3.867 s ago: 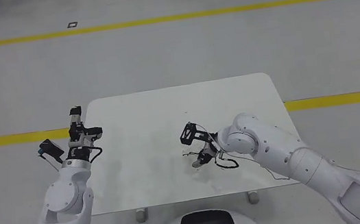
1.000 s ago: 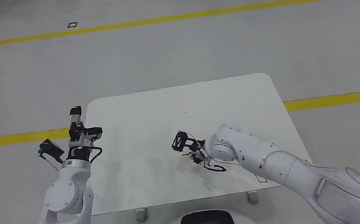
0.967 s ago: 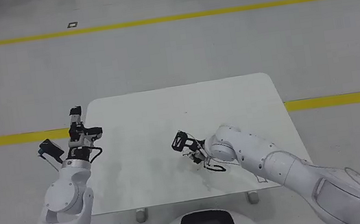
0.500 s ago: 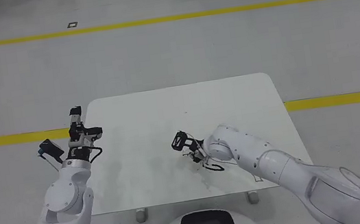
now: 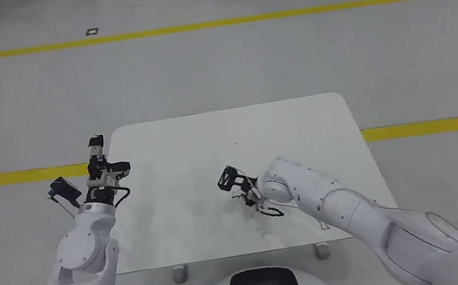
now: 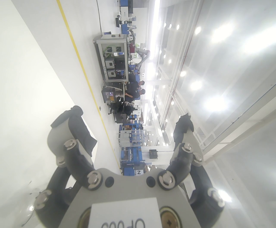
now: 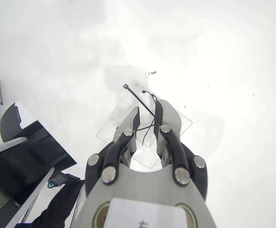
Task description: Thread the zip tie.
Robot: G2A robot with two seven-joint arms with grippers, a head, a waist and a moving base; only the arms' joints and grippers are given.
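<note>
From above, we are seeing the left gripper (image 5: 106,160) at the table's (image 5: 212,145) edge, the right gripper (image 5: 245,196) mid-table. The left wrist view is showing fingers (image 6: 73,125) wide apart, empty; the right wrist view, fingers (image 7: 158,114) slightly parted around the black zip tie (image 7: 138,99) over a clear plate (image 7: 117,117).
</note>
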